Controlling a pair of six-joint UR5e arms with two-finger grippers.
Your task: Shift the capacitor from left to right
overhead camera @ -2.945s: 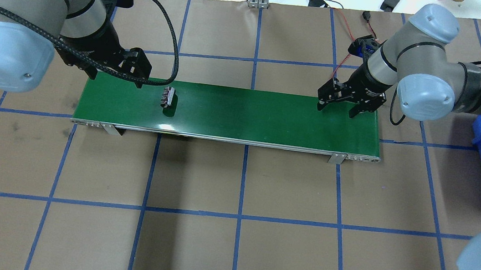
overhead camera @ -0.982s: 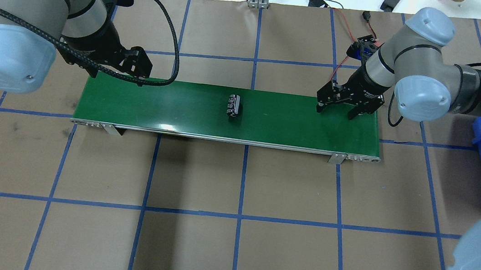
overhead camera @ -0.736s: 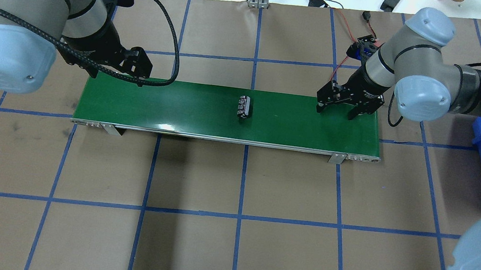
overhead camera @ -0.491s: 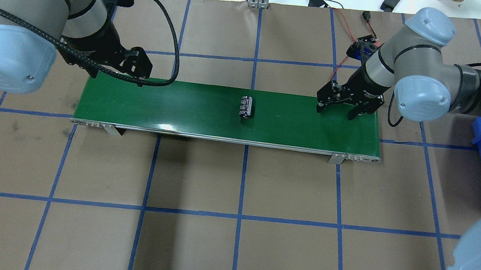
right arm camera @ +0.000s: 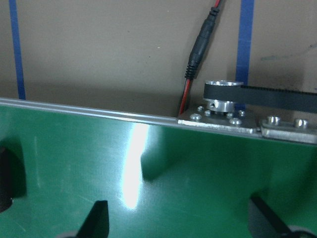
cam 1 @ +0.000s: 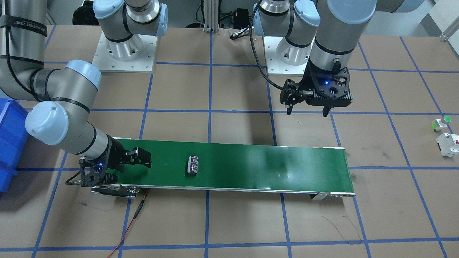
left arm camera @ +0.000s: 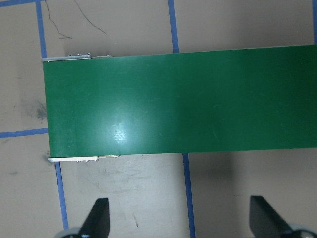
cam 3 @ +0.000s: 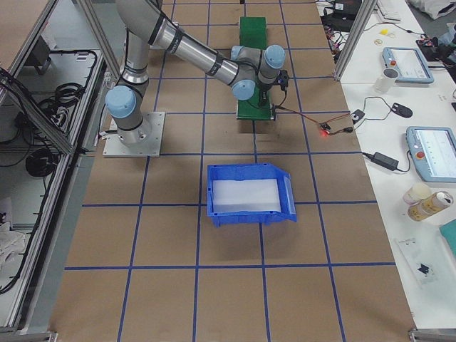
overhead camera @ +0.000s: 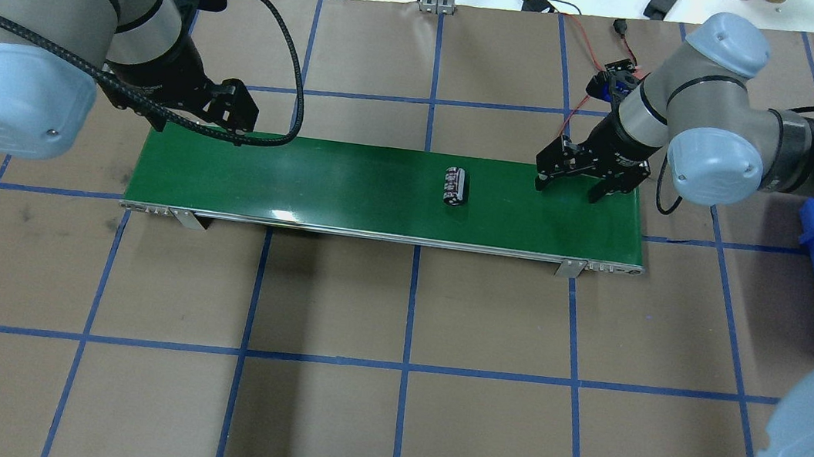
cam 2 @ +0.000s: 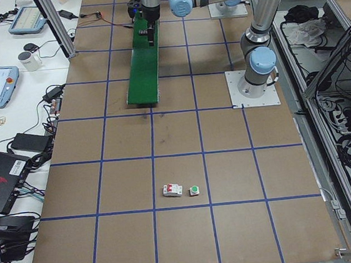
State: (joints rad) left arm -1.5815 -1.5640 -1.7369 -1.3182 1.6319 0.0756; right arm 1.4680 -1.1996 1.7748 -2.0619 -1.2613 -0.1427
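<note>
The capacitor, a stubby dark block with pale marks, lies on its side on the green belt.

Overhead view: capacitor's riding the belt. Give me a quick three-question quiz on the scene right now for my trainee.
1. Multiple choice: the capacitor lies on A) the green belt, B) the table paper, C) the blue bin.
2. Short answer: which is nearer the capacitor, the left claw or the right claw?
3. True or false: the right claw is shut on the capacitor.

Key: 1 A. 2 The right claw. 3 False; it is open, apart from the capacitor.
</note>
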